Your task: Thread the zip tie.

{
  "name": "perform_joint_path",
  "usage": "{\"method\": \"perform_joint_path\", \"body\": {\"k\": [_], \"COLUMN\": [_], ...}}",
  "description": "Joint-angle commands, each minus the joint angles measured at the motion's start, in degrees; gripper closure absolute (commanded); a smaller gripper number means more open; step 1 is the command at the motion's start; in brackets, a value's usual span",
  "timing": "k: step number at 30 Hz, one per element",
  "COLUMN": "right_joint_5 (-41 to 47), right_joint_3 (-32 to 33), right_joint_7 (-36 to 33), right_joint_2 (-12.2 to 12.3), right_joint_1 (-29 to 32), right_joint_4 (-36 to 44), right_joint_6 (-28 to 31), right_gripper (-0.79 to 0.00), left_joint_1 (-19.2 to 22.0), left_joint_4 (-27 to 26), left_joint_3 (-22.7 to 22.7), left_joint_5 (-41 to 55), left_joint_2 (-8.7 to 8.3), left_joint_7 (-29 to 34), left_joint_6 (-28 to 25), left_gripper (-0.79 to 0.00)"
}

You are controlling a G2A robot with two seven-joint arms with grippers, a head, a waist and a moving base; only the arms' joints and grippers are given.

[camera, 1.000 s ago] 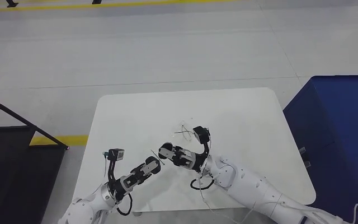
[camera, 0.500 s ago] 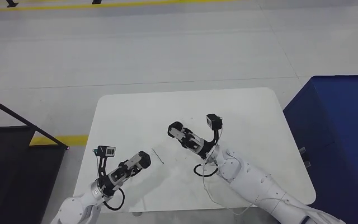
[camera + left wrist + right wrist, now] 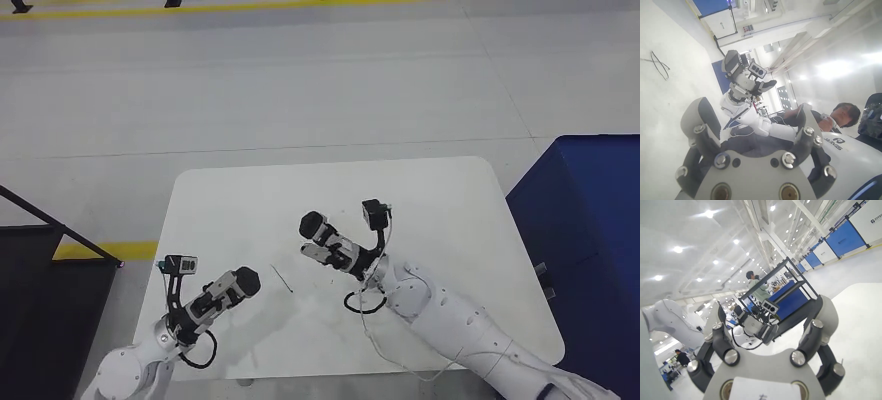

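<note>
Zip tie (image 3: 281, 277) is seen ungrasped on worktop (image 3: 430, 200) between left end effector (image 3: 243, 283) and right end effector (image 3: 308, 238), both spread, empty. Pickup step judged pending; tie end must be pinched.

White worktop (image 3: 300, 190) with rounded corners, set on a pale grey floor (image 3: 300, 80) crossed by faint seams. Well beyond the worktop's far edge, a yellow line (image 3: 200, 8) painted along the floor. Just off the left edge, a shorter yellow strip (image 3: 105, 249). Beside the right edge, a deep blue cabinet (image 3: 590, 230). Off the near left corner, a dark frame (image 3: 40, 310), possibly a rack or stand. Overhead, a high white ceiling with rows of round lamps (image 3: 677, 249) and white beams (image 3: 776, 238). Along the hall, blue-and-white partition panels (image 3: 846, 240). Nearer, an open black metal shelf frame (image 3: 810, 288) with a blue panel (image 3: 791, 298) inside.
</note>
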State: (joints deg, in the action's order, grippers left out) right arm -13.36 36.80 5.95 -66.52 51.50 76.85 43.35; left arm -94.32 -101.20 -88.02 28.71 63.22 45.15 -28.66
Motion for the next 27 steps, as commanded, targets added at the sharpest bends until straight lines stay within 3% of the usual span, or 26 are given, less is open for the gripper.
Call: {"method": "perform_joint_path", "body": {"k": [1,4,7,9,16,18,19,21,27], "right_joint_5": [-0.3,1.4,3.9,3.0,3.0,14.0,15.0,11.9,11.0], "right_joint_3": [1.0,3.1,3.7,3.2,3.2,3.0,3.4,1.5,-4.9], "right_joint_7": [-7.3,-20.4,-32.4,-37.5,-37.5,-44.6,-48.7,-53.6,-66.9], "right_joint_2": [0.4,1.2,1.6,1.5,1.5,1.1,0.9,0.1,-3.3], "right_joint_1": [0.0,-0.3,-0.5,-1.8,-1.8,-1.2,-3.5,-7.9,-18.8], "right_joint_4": [4.2,10.0,15.5,17.5,17.5,16.7,14.1,11.7,6.8], "right_joint_6": [-13.7,-29.4,-39.7,-42.1,-42.1,-40.1,-43.4,-55.4,-70.0], "right_gripper": [-0.785,-0.785,-0.785,-0.785,-0.785,-0.785,-0.785,-0.785,-0.785], "left_joint_1": [-0.7,-1.2,-0.8,-0.8,-0.8,-0.8,-0.8,-0.8,-0.8], "left_joint_4": [-0.2,1.4,3.4,3.4,3.4,3.4,3.4,3.4,3.4], "left_joint_3": [-3.6,-7.0,-8.6,-8.6,-8.6,-8.6,-8.6,-8.6,-8.6], "left_joint_5": [2.5,5.8,7.7,7.7,7.7,7.7,7.7,7.7,7.7], "left_joint_2": [-0.37,-0.86,-1.15,-1.15,-1.15,-1.15,-1.15,-1.15,-1.15], "left_joint_7": [0.9,4.9,8.0,8.0,8.0,8.0,8.0,8.0,8.0], "left_joint_6": [1.1,2.1,2.6,2.6,2.6,2.6,2.6,2.6,2.6], "left_gripper": [-0.785,-0.785,-0.785,-0.785,-0.785,-0.785,-0.785,-0.785,-0.785]}}
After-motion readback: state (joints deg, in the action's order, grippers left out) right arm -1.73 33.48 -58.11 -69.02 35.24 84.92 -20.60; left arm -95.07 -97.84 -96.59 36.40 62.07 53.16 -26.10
